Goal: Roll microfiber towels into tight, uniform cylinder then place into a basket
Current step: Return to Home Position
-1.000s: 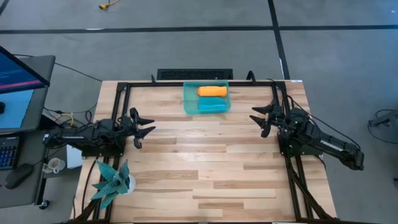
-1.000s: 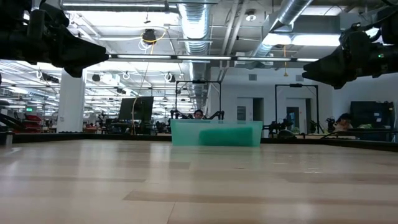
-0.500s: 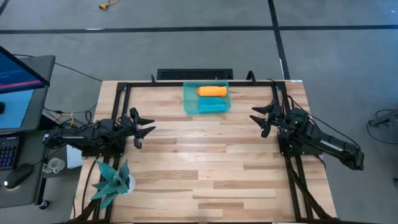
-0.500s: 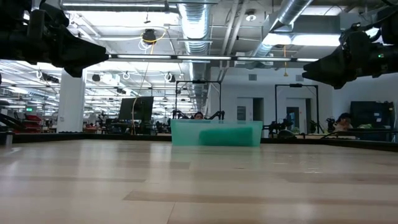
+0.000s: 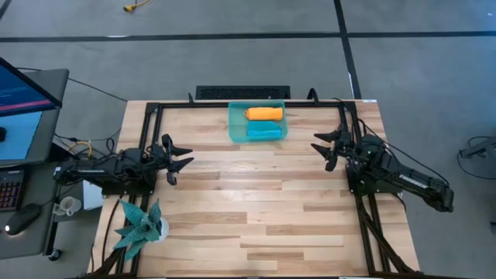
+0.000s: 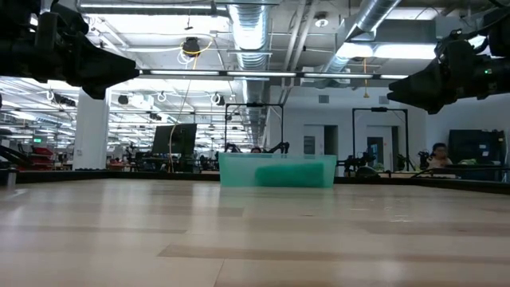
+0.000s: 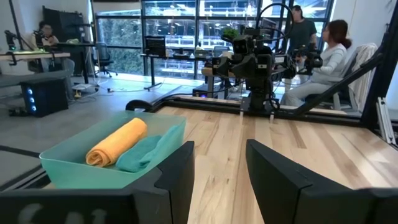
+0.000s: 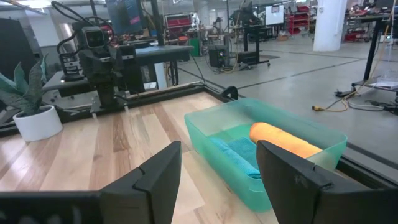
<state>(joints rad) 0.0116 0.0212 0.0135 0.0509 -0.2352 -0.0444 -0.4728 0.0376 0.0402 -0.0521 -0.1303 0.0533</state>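
**High view.** Showing left claw [image 5: 186,156] parked at the left side of the tabletop [image 5: 256,209], fingers spread, gripping nothing. Showing right claw [image 5: 318,144] at the right side, likewise spread and empty. Placing both well apart from the basket [image 5: 231,128], which is sitting at the far edge between them. Showing orange towel [image 5: 264,113] and teal towel [image 5: 263,132] rolled, side by side, inside the basket walls.

**Low view.** Showing both claws hanging clear above the tabletop. Showing the teal towel dimly through the basket's front wall.

**Left wrist view.** Looking past spread fingers [image 7: 177,180] at both towels lying below the rim. Judging the teal towel flatter and looser than the orange towel: risking gradual unrolling, with a fold creeping over the wall.

**Right wrist view.** Looking past spread fingers [image 8: 155,180] at the basket, near this claw. Risking a nudge of the light basket toward the far edge if a homing move swings inward or dips low. Risking a brush with the plant [image 8: 28,99], beside the left arm, if that arm pulls back carelessly.
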